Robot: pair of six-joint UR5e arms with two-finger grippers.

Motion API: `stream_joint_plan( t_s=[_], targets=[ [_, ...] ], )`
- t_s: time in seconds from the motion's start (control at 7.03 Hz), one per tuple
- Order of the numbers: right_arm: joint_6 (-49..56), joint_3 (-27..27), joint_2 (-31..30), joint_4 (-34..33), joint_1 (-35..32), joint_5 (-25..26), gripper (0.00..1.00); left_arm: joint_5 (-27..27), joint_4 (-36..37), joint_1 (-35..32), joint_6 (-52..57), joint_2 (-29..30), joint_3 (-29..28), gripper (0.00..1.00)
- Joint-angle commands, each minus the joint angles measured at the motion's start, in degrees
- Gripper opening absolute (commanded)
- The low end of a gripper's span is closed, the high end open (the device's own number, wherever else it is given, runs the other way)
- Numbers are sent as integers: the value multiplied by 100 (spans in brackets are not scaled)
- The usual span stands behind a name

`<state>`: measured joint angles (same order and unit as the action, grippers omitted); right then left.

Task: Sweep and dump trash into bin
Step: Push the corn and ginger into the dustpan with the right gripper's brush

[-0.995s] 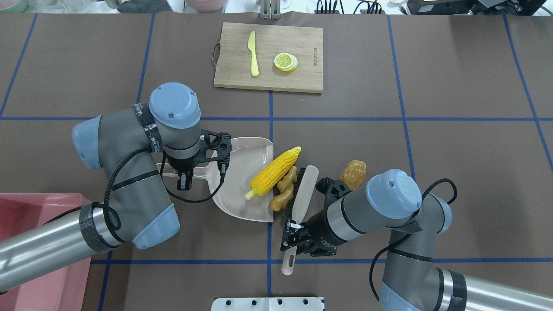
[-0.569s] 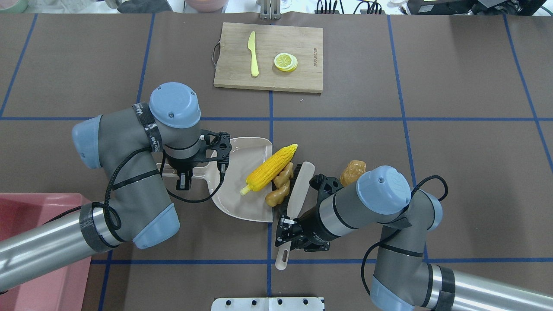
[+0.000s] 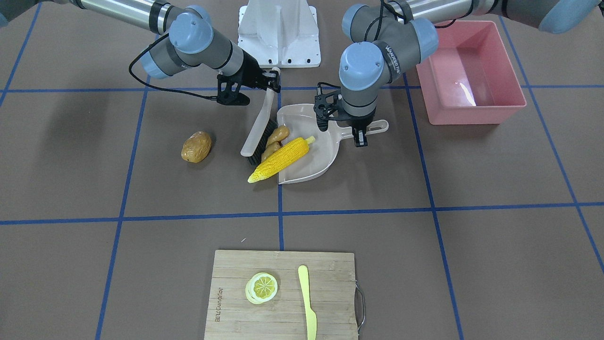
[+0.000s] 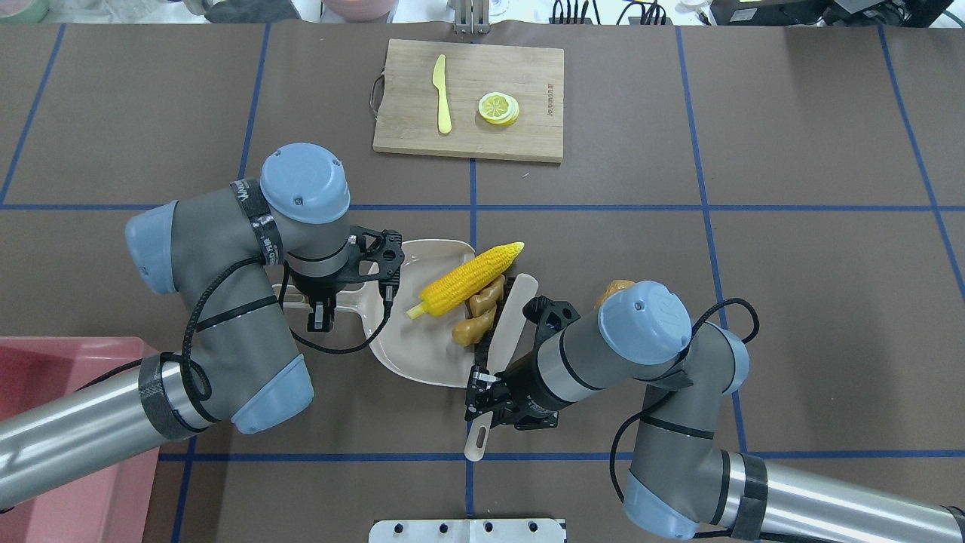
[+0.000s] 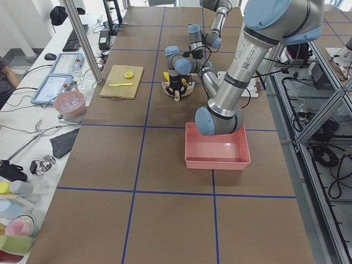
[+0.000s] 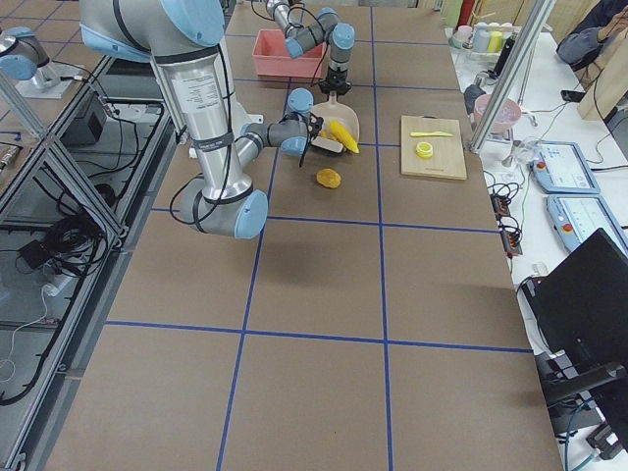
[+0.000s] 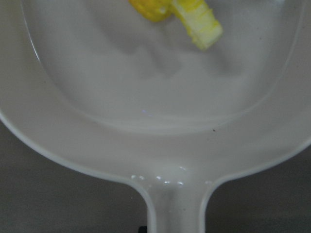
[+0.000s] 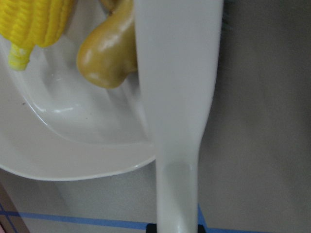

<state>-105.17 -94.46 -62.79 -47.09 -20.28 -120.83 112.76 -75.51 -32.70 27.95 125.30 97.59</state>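
Observation:
My left gripper (image 4: 322, 311) is shut on the handle of the beige dustpan (image 4: 418, 348), which is tilted with its handle held up off the table. The yellow corn cob (image 4: 464, 279) lies with its stalk end in the pan and its tip over the open edge. The tan ginger root (image 4: 478, 315) sits at the pan's lip. A beige brush (image 4: 511, 320) presses against the ginger, and my right gripper (image 4: 486, 398) is shut on its handle. The brown potato (image 3: 196, 146) lies apart on the table, mostly hidden by my right arm in the overhead view. The pink bin (image 3: 476, 114) stands beyond my left arm.
A wooden cutting board (image 4: 520, 139) at the far middle carries a pale yellow knife (image 4: 442, 94) and a lemon slice (image 4: 498, 108). A white mount plate (image 4: 467, 530) sits at the near edge.
My right gripper has moved left with the brush, pushing the corn and ginger further onto the dustpan. The left arm and dustpan have stayed still.

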Motion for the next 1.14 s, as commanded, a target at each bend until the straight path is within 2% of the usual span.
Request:
stream_joint_plan(
  t_s=[0.0,0.43,0.71,1.0],
  targets=[
    [5,77,135,-11,-11,7,0,0,2,0,0,39,-12,0],
    [-4,129,284,-20,-11,7,0,0,2,0,0,56,-30,0],
    [-12,462,599,-29,-19,16,0,0,-7,0,0,56,-39,0],
    [-56,447,593,-37,-98,-54,0,0,-7,0,0,56,-39,0]
  ],
)
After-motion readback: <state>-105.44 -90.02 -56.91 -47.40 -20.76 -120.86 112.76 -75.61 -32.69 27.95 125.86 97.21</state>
